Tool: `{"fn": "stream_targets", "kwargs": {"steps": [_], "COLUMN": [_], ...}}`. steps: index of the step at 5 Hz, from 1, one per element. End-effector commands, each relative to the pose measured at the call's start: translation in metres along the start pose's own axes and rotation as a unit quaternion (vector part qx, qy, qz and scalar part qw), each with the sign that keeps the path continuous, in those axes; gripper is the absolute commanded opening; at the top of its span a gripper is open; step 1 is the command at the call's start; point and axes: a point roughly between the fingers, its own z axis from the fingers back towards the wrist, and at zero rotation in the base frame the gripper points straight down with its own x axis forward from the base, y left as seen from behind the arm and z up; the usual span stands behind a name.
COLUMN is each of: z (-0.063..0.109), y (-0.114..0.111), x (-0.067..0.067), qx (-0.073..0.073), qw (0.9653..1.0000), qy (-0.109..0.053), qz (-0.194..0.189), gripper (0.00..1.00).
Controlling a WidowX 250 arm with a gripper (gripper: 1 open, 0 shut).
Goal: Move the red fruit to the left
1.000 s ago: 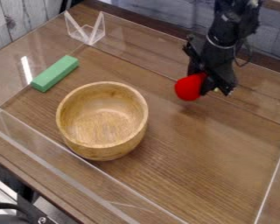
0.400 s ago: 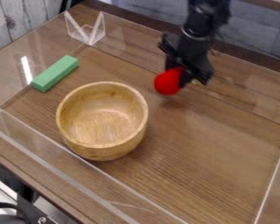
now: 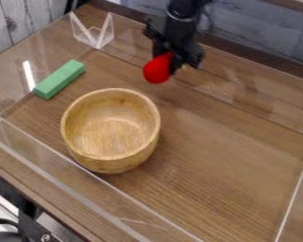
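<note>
the near thing on the table (image 3: 230, 161) is the wooden bowl (image 3: 76, 124), nothing of the task in it that i can see. past it, beyond its far rim, the red fruit (image 3: 157, 70) is at the tip of the gripper (image 3: 163, 59), and the fingers look closed on it. i can't make out from here whether the fruit is up off the wood or just brushing it. the arm (image 3: 184, 14) reaches in from the far side.

so the step in hand, as i judge it, is the carry to the left, with the grasp already made. the next move calls for a bit more sideways travel, keeping away from the bowl's rim, then a gentle lowering and an opening of the fingers. the fruit is round, so it could roll if let go too high. how far left is enough, the task doesn't say.

as for the count, near to far: one bowl, one green block (image 3: 60, 79) beside it toward the table's edge, one red fruit, one gripper on one arm, and one white wire stand (image 3: 94, 31) toward the back.
</note>
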Motion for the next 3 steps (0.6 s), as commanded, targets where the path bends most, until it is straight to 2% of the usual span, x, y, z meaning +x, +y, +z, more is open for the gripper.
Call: {"fn": "stream_targets", "kwargs": {"steps": [1, 2, 3], "z": [0.026, 0.028, 0.009], "y": [0.023, 0.028, 0.028], "x": [0.02, 0.019, 0.019], "qx": [0.01, 0.01, 0.012], "qw": [0.9988, 0.9985, 0.9976], "qy": [-0.034, -0.029, -0.022], "qz": [0.034, 0.045, 0.064], "gripper": [0.0, 0.0, 0.0]}}
